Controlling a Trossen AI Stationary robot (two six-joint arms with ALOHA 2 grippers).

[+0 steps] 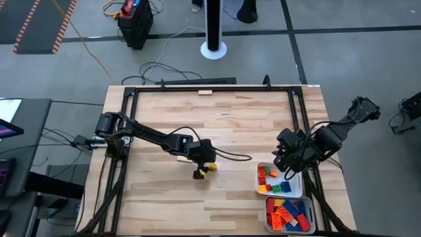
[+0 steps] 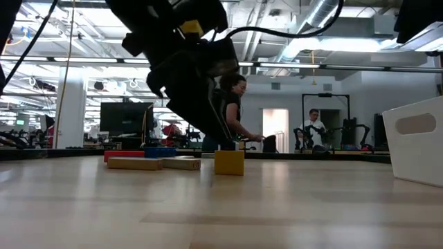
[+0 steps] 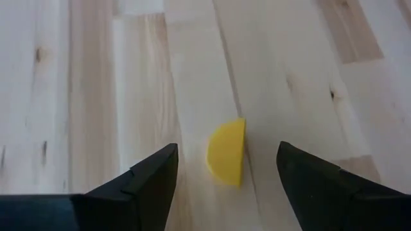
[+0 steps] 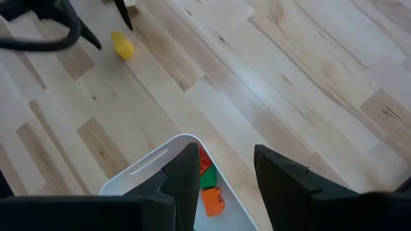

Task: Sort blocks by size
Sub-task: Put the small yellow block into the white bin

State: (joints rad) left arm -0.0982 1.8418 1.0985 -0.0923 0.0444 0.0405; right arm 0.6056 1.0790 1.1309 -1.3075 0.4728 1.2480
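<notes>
Near the middle of the high view, the left gripper (image 1: 199, 172) hangs over a small yellow plastic block (image 3: 227, 153) lying on the pale wooden table (image 1: 230, 118), its fingers spread either side without touching it. This looks like the pick-up step: next it needs to sink and close on the block. At the right, the right gripper (image 4: 221, 176) hovers with parted fingers, empty, above the upper white rectangular tray (image 1: 258, 167) of small bricks.

No readable text, label, brand, number or sign anywhere in these views.
</notes>
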